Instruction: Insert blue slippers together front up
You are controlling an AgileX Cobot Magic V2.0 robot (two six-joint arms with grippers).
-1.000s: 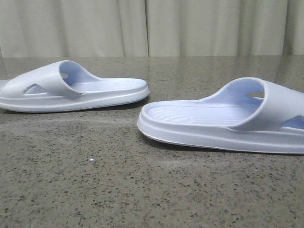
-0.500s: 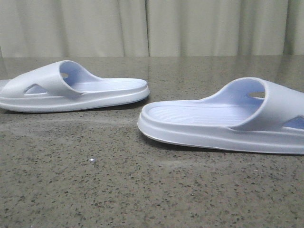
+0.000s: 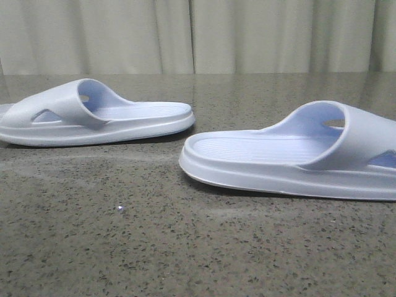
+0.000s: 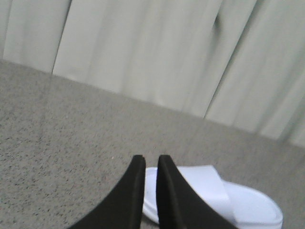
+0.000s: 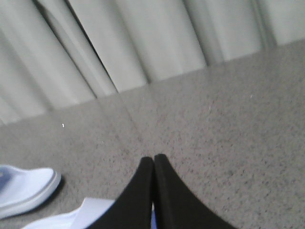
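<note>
Front view showed the two blue slippers lying flat on a speckled grey-brown stone table, sole down, well apart from each other, with a pale pleated curtain hanging behind the far edge. The left slipper sat farther back on the left, its wide strap toward the left edge of the picture and its open heel end pointing right; a triangular cutout showed in the strap's near side. The right slipper lay nearer the camera on the right, strap toward the right edge and running out of frame, its ribbed footbed and rounded heel end pointing left. Neither arm appeared in this view. From the left wrist camera, the left gripper hung above the table with its two dark fingers nearly together, only a thin slit between the tips, holding nothing; one slipper lay on the table just past the fingertips. From the right wrist camera, the right gripper had its fingers pressed tip to tip and empty; parts of both slippers showed at the picture's edge, one toe or heel end and a sliver of the other beside the fingers.
</note>
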